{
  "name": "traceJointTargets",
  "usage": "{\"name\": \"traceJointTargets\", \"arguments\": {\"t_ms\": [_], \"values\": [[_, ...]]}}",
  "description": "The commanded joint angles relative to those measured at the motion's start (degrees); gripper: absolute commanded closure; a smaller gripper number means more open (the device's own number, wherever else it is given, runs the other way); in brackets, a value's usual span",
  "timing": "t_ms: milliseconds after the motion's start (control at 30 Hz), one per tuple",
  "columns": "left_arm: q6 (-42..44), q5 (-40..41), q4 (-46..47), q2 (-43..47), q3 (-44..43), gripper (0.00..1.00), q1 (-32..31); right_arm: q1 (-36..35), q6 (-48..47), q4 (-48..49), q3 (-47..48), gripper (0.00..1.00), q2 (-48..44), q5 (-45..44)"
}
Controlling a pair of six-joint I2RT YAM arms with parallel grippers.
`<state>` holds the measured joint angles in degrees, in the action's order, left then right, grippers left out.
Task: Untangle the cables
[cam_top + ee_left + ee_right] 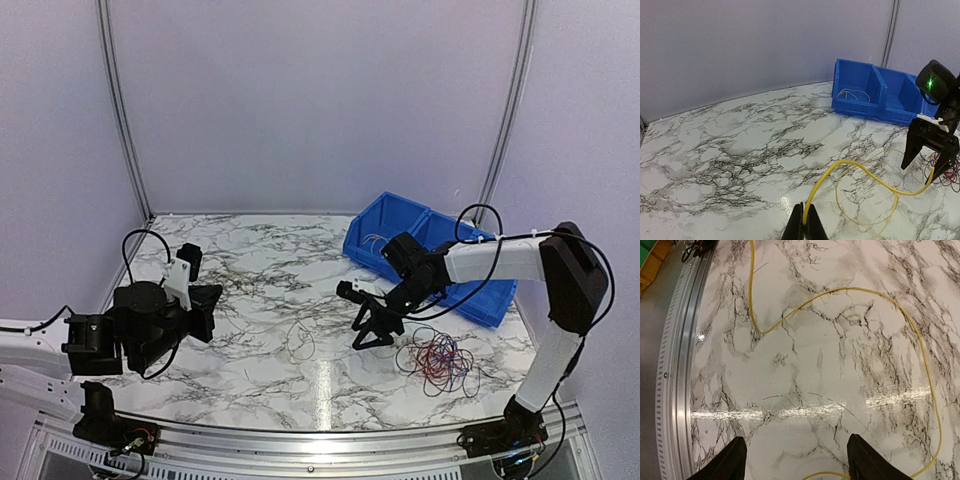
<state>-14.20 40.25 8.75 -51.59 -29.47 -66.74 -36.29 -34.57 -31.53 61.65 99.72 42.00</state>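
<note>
Closest in the left wrist view, the left gripper [805,212] has its fingers pressed together on one end of the yellow cable [865,171], pinching it well above the marble table [260,260]. From that pinch the strand climbs, then trails right and away across the table, dropping a loose loop on the marble as it goes. Further along stands the right gripper [377,340], fingers spread wide and pointing down, holding nothing; its own camera shows the yellow loop lying flat below. Just beside it, to the right, sits the rest of the cables [440,360], a red and dark blue tangle. Whether the yellow strand is threaded into it I cannot tell. Farthest back is the blue bin [362,250], with one pale wire [852,93] already lying inside.

The step looks like drawing the yellow strand free. It is best done with a slow, low pull away from the tangle, while the right gripper closes near the yellow strand, away from the bunch
</note>
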Motion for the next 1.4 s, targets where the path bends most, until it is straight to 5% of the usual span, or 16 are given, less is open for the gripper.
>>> {"name": "traceJointTargets", "arguments": {"t_ms": [0,333,567,800,900,1000,1100,1267,1367], "values": [[-2.3,-2.4,0.6,1.1,0.1,1.0,0.0,-0.6,3.2,-0.5,3.9,0.32,1.6,2.4],[0.7,-1.0,-11.0,3.2,-2.5,1.0,0.0,1.3,12.1,10.7,-4.3,0.27,-12.8,-20.4],[-1.1,-1.5,-9.3,11.3,2.5,1.0,0.0,1.7,13.6,4.6,-1.8,0.23,-4.3,-10.2],[-1.9,-3.4,-9.6,12.7,3.3,1.0,0.0,1.7,16.4,4.9,0.7,0.25,2.4,-10.3],[-2.3,-4.0,-9.6,12.1,3.4,1.0,0.0,1.7,16.1,4.5,1.9,0.41,3.5,-8.5],[-1.9,-5.3,-9.3,10.8,3.7,1.0,0.0,1.7,15.1,4.6,2.2,0.72,2.8,-5.9],[-0.6,-7.8,-7.3,8.4,3.6,0.86,0.0,1.6,13.6,4.2,2.3,0.96,0.1,-2.9],[3.2,-11.7,-6.5,4.9,1.3,0.48,0.0,-0.4,8.5,-1.7,7.0,1.0,-6.5,1.9],[6.1,-12.9,-3.9,3.9,0.1,0.4,0.0,-2.9,5.8,-6.1,11.1,1.0,-9.3,3.1]]}}
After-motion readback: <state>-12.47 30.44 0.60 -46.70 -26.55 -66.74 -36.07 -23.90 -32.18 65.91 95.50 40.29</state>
